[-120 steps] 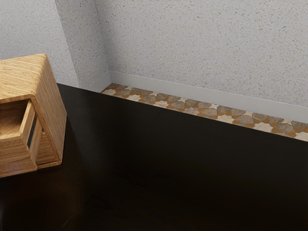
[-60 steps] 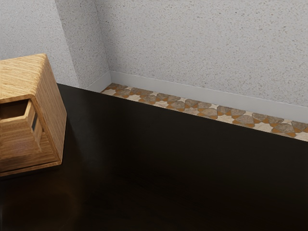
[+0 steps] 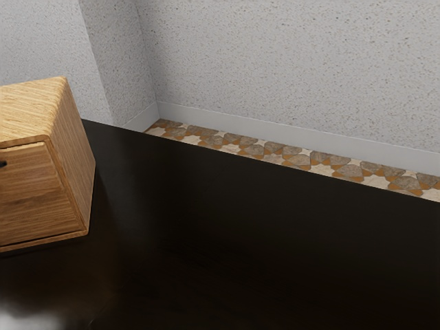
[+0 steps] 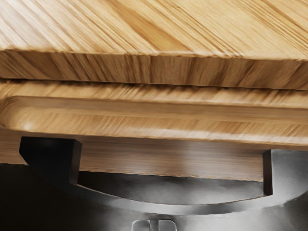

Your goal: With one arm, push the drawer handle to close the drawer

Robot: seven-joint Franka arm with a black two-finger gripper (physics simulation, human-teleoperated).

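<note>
The wooden cabinet (image 3: 74, 148) stands at the exterior view's left edge. Its drawer front (image 3: 31, 172) looks about flush with the frame, and a dark bit of the handle (image 3: 3, 163) shows at the picture's edge. In the wrist view, the drawer front (image 4: 168, 156) lies just below the cabinet's top (image 4: 159, 26), a thin dark seam between them. The black curved handle (image 4: 173, 208) bows outward from it. My gripper (image 4: 154, 225) is shut, its fingertips side by side at the handle's outer side, near mid-bow; whether they touch it I cannot tell.
A dark table (image 3: 261, 240) extends from the cabinet toward the exterior view's right. Behind it are a patterned floor (image 3: 275, 157) and a speckled grey wall (image 3: 289, 62).
The drawer has slid inward from clearly pulled out to about flush with the cabinet. A bright sheen has appeared on the table at the exterior view's lower left.
</note>
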